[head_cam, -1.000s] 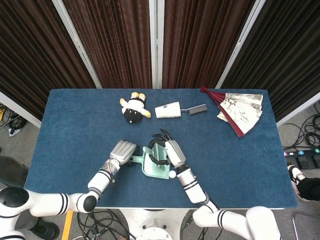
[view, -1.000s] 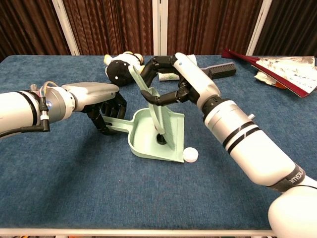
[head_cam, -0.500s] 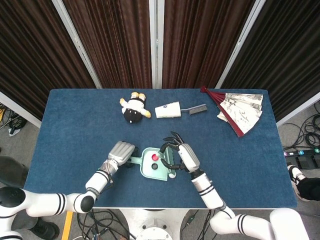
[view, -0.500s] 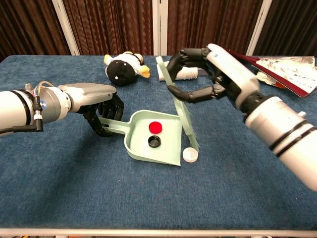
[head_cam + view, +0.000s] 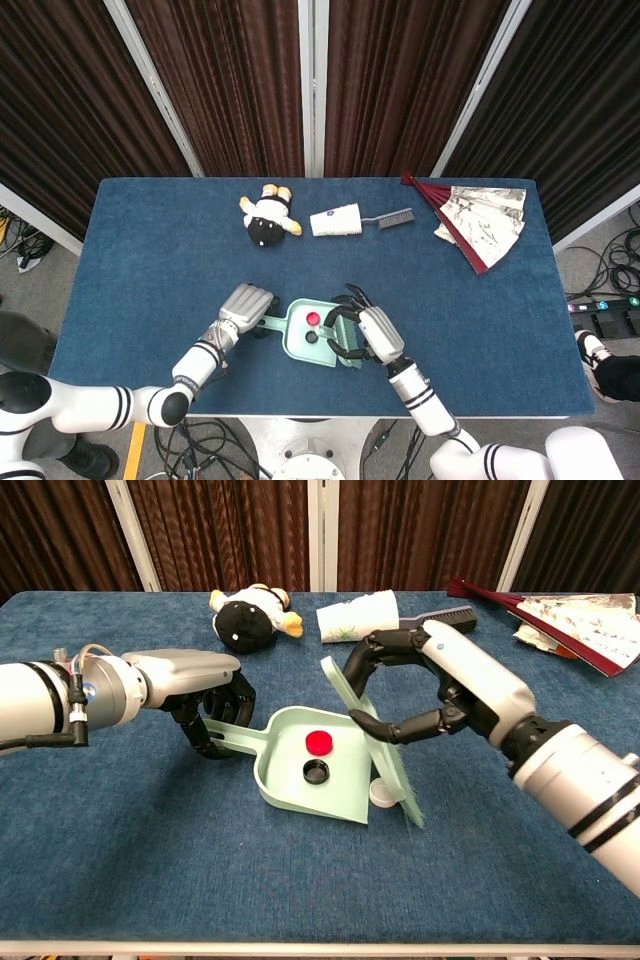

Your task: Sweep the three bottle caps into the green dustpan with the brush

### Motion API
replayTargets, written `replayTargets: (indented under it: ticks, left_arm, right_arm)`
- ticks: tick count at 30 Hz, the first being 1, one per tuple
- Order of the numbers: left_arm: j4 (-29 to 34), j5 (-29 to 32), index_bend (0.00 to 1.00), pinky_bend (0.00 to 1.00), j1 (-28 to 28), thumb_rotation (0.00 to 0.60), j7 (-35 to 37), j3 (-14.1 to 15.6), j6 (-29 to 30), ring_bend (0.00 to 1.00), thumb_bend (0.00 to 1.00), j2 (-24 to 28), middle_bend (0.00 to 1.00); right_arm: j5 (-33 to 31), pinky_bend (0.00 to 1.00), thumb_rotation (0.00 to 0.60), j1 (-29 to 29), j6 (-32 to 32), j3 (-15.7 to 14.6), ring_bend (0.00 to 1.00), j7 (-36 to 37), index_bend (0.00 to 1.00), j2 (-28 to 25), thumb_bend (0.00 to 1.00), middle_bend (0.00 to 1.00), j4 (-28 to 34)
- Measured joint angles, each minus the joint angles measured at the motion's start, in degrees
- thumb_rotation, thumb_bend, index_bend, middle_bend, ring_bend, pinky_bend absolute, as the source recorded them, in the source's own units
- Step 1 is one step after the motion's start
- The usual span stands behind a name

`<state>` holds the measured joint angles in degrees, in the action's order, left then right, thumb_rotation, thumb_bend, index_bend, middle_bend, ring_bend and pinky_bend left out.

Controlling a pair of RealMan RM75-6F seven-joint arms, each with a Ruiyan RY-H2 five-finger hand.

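The green dustpan (image 5: 285, 770) is gripped by its handle in the left hand (image 5: 205, 702), on the counter (image 5: 120, 850). A red cap (image 5: 319, 742) and a black cap (image 5: 316, 772) are seen inside it. The brush (image 5: 375, 745) is held tilted in the right hand (image 5: 455, 685); a white cap (image 5: 381, 794) lies just below that hand, touching the brush, at the dustpan's open edge.

Light is bright and even, coming from above — shadows are soft and short, lying close under each hand and the dustpan (image 5: 300, 780). The blue table (image 5: 140, 240) shows no glare. Both views are sharp; the chest view bends slightly at its edges, and the dark curtains (image 5: 240, 80) stay dim.
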<state>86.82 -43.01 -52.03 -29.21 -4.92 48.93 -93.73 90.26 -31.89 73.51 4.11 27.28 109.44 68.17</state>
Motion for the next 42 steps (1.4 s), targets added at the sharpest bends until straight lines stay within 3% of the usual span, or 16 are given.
replayTargets:
  ticks: [12,19,24,27,30,36,42]
  left_arm:
    - [0.49,0.58,0.62,0.35,0.04,0.6,0.36,0.2,0.24,0.47,0.37,0.24,0.59]
    - [0.04,0.75,0.6,0.35,0.31,0.6,1.0,-0.04,0.88,0.47,0.37,0.19,0.58]
    - [-0.29,-1.2,0.41,0.35,0.93,0.6,2.32,-0.29,1.67,0.41,0.35,0.11,0.47]
    - [-0.32,-2.14,0.28,0.35,1.44,0.6,3.6,-0.59,1.86,0.28,0.33,0.46,0.35]
    - [-0.26,-3.11,0.23,0.33,1.75,0.6,3.98,-0.78,2.28,0.19,0.3,0.93,0.28]
    - [1.36,-4.52,0.19,0.29,2.55,0.6,4.37,-1.05,3.66,0.13,0.29,2.58,0.25]
    - [3.52,-6.99,0.19,0.25,5.68,0.6,6.39,-1.77,9.46,0.13,0.29,6.14,0.25]
  right_arm:
    - [0.69,0.03,0.6,-5.68,0.62,5.67,0.22,7.03,0.73,11.12,0.63,0.58,-13.08]
    - [0.99,0.03,0.6,-6.32,4.0,6.96,0.22,10.29,0.73,11.96,0.63,0.58,-14.51]
    - [1.51,0.03,0.6,-5.21,5.17,6.65,0.21,8.33,0.73,5.6,0.63,0.58,-10.66]
    - [1.11,0.02,0.6,-4.43,4.02,6.2,0.21,4.87,0.73,-0.48,0.63,0.58,-7.4]
    - [-0.03,0.01,0.6,-3.84,1.12,5.71,0.21,0.23,0.73,-7.31,0.63,0.58,-3.61]
    - [-3.59,0.0,0.6,-4.03,-8.5,4.77,0.2,-11.7,0.73,-18.63,0.63,0.58,2.71]
    - [-7.46,0.0,0.6,-5.81,-18.11,3.23,0.13,-23.71,0.67,-21.79,0.63,0.53,3.54]
